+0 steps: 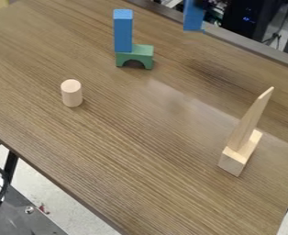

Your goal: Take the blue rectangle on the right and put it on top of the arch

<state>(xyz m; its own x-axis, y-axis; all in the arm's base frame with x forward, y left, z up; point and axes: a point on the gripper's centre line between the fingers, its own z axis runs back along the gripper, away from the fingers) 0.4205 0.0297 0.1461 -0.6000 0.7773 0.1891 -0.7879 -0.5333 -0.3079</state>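
Wooden tabletop (165,137) is spreading out below the claw (196,3), which seems to be pinching the blue rectangle (193,17) upright. Left of the claw, the green arch (135,55) is already bearing a blue block (123,31), so good placing is calling for slow, straight lowering beside it. Open wood is leaving travel room inside the far edge near the claw.
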